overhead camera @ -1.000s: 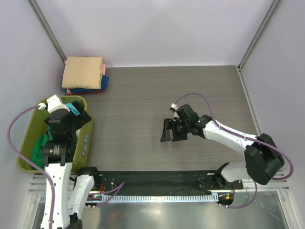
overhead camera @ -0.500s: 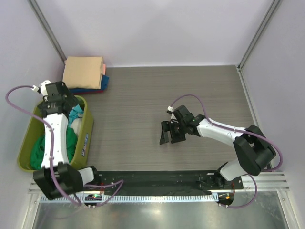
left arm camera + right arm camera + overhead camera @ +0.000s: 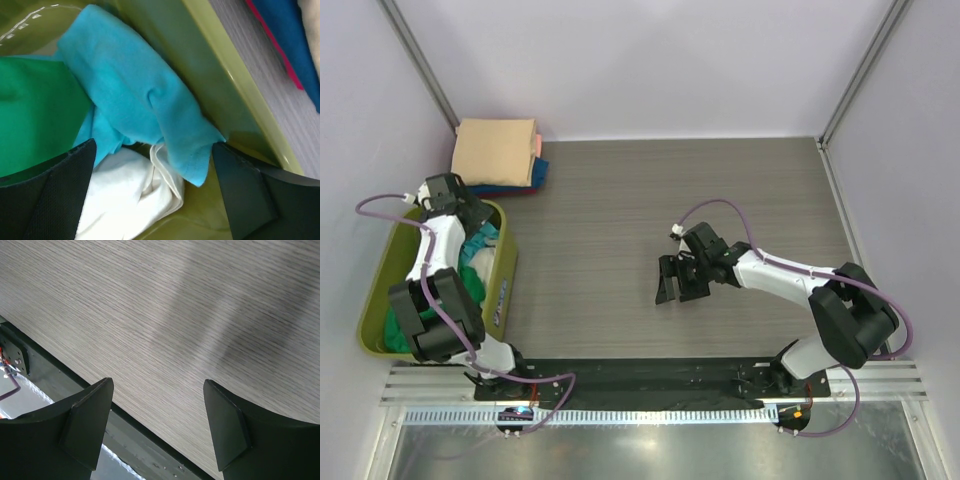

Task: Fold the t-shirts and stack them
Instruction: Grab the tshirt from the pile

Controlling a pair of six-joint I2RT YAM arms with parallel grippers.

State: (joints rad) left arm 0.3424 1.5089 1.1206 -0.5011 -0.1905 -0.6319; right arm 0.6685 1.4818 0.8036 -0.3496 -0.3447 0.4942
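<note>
A turquoise t-shirt [image 3: 135,95], a white t-shirt [image 3: 125,195] and a green t-shirt [image 3: 35,115] lie crumpled in the olive-yellow bin [image 3: 375,290]. My left gripper [image 3: 155,190] is open inside the bin, its jaws standing either side of the white cloth and a hanging turquoise corner, holding nothing. In the top view it [image 3: 470,222] is at the bin's far end. A folded stack, tan t-shirt [image 3: 495,152] on top of pink and dark blue ones, sits at the back left. My right gripper [image 3: 678,282] is open and empty just above the table.
The bin's wall [image 3: 220,85] runs close by my left gripper's right finger. The dark front rail [image 3: 650,375] runs along the table's near edge, close to my right gripper. Grey walls and metal posts enclose the table.
My left arm has swung from over the bin's middle to its far end and lowered the gripper into the shirts. My right gripper has barely moved and has stayed open.
</note>
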